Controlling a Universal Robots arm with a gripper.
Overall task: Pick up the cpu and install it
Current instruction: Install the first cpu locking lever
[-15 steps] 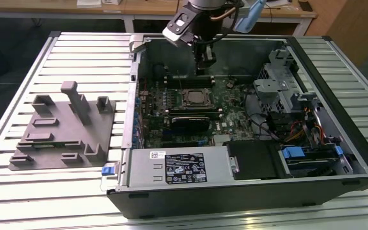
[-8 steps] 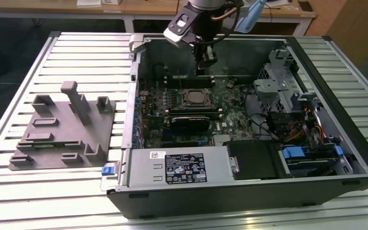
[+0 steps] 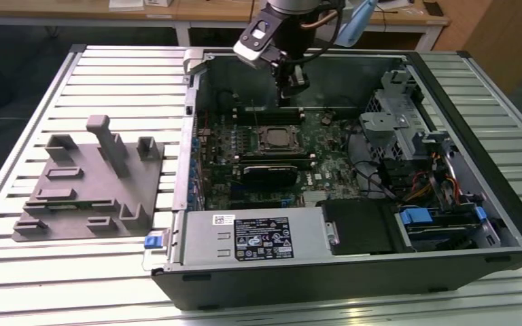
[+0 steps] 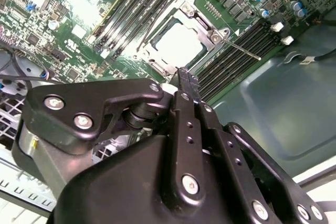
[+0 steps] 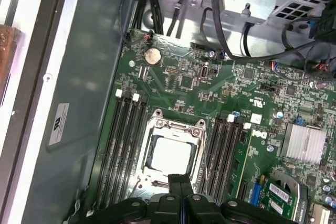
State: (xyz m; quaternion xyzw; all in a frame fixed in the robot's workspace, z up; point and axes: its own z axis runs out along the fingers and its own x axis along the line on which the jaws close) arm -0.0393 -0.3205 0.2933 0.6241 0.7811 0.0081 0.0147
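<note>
The black two-fingered tool (image 3: 287,94) hangs inside the open black computer case (image 3: 478,102), above the far part of its green motherboard (image 3: 329,146). In both wrist views its fingertips (image 5: 176,180) are pressed together with only a hairline seam between them, and nothing is gripped there; in the second wrist view the tool (image 4: 187,77) shows the same closed tips.

Just beyond the tips lies the cpu (image 5: 169,157), a small flat square chip with a pale silver metal face. It sits flat inside the square silver metal socket frame (image 5: 157,124) on the motherboard, apart from the tool. The second wrist view shows the cpu (image 4: 178,43) bright in that frame, with a thin metal lever rod (image 4: 242,51) jutting out beside it.

Long black memory slots (image 5: 126,140) run along both sides of the socket. Farther off on the board are a round silver coin battery (image 5: 153,55) and a finned silver heat sink (image 5: 304,142).

In the exterior view a black rectangular expansion card (image 3: 270,171) sits nearer the camera than the socket, and a grey metal power supply box (image 3: 252,234) with a white label fills the case's near side. The case lies on a slatted grey metal desk (image 3: 107,75). On the exterior view's left, well apart from the tool, a big grey plastic tray (image 3: 71,204) with upright blocks rests on the desk.
</note>
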